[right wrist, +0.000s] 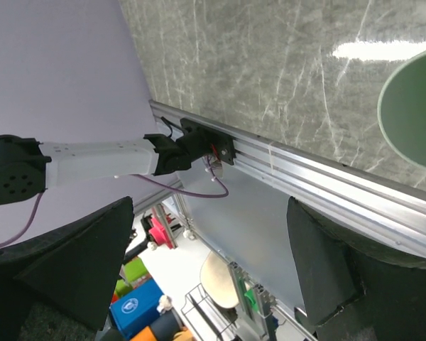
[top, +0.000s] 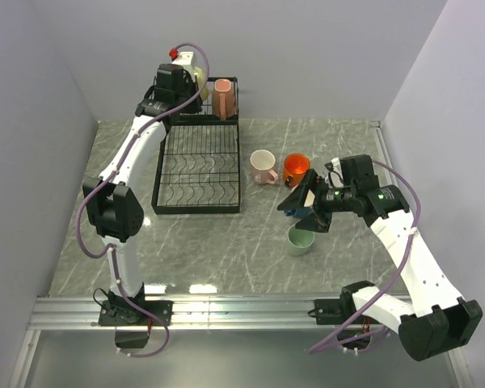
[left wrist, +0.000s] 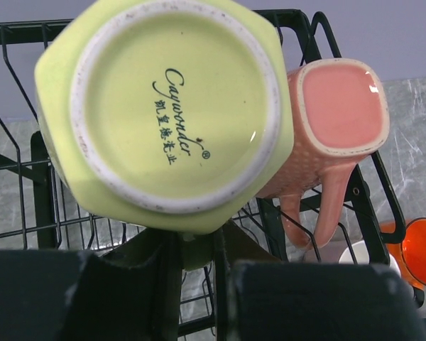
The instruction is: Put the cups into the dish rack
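Observation:
The black wire dish rack (top: 196,174) stands at the back left. My left gripper (top: 180,81) hangs over its raised upper basket, shut on the handle of an upturned pale yellow cup (left wrist: 174,106). One pink cup (top: 223,99) sits upturned in that basket beside it. Right of the rack, on the table, are a second pink cup (top: 263,166) and an orange cup (top: 296,169). My right gripper (top: 305,208) is open and holds nothing. It hovers over a blue cup (top: 314,220) that it mostly hides. A pale green cup (top: 301,239) stands just in front.
The rack's lower tray (top: 198,190) holds nothing. Grey walls close in the table on the left, back and right. An aluminium rail (top: 242,311) runs along the near edge. The right wrist view looks past that edge, with the green cup's rim (right wrist: 415,117) at right.

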Action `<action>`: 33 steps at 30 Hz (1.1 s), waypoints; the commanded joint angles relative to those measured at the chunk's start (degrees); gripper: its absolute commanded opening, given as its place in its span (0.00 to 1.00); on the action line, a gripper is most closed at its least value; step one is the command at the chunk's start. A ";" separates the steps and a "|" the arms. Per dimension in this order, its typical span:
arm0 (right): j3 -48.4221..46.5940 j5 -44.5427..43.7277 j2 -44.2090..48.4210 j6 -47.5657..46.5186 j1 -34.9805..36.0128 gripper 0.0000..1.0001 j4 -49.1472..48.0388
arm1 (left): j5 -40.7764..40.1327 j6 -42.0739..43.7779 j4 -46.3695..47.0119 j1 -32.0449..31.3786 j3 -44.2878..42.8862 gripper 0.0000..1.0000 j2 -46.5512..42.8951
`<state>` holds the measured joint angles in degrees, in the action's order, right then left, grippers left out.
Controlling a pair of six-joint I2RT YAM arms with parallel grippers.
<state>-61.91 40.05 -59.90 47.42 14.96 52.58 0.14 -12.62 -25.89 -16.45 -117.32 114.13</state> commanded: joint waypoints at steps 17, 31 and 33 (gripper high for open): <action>-4.98 2.75 -4.87 -3.91 -0.90 0.94 0.25 | 4.07 1.73 -3.38 0.01 2.80 0.08 -5.14; -4.97 3.10 -5.05 -4.53 -2.04 0.94 0.33 | 4.34 -1.00 -3.64 0.98 0.42 0.50 -2.24; -4.89 3.19 -5.14 -4.53 -1.95 0.94 0.16 | 3.82 -1.00 -3.73 1.07 0.51 0.50 -2.42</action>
<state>-64.97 42.00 -64.97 43.77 13.43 53.58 3.62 -12.99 -29.45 -15.51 -115.00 111.61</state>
